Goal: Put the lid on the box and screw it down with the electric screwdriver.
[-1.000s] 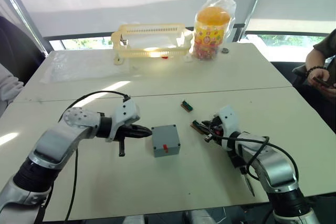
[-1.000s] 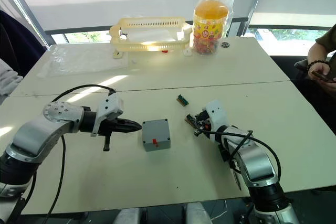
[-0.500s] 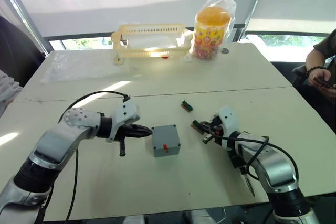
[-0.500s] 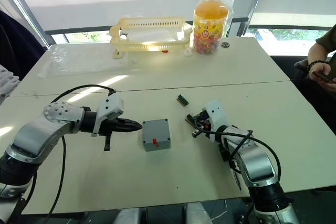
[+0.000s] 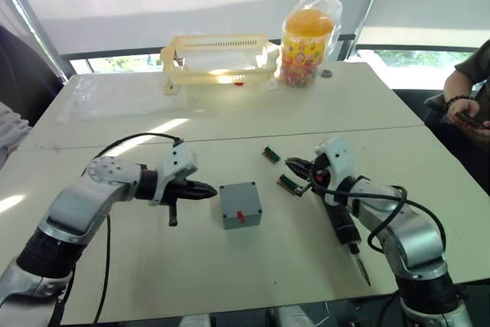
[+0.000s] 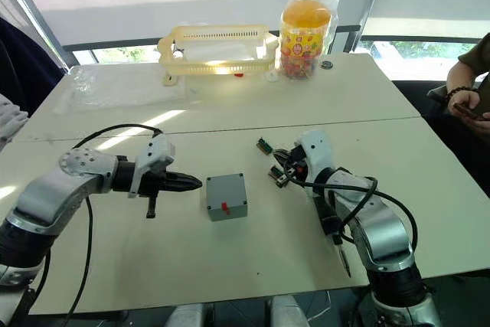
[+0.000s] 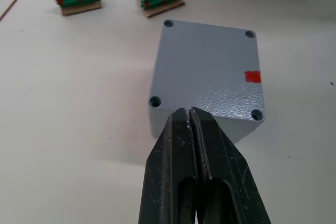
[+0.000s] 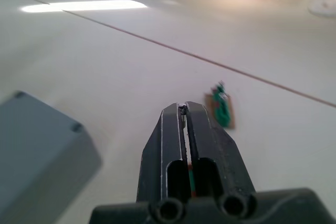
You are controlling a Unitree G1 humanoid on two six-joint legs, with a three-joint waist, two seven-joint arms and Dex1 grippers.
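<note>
Your left gripper [image 7: 190,113] is pinched shut on nothing, just beside the box [image 5: 240,204], which sits mid-table with its lid [image 7: 207,70] on. The box looks light, hard and grainy, so hold its sides. Your right gripper [image 8: 183,109] is shut on a small screw.

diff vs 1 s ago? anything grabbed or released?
The right pincer lifted up and away from the robot, off the nearer green terminal block, toward the farther one; it closed and holds a small screw. The screw was grabbed; nothing was released. The left pincer, shut, held beside the box with its lid on. The electric screwdriver did not move.
</note>
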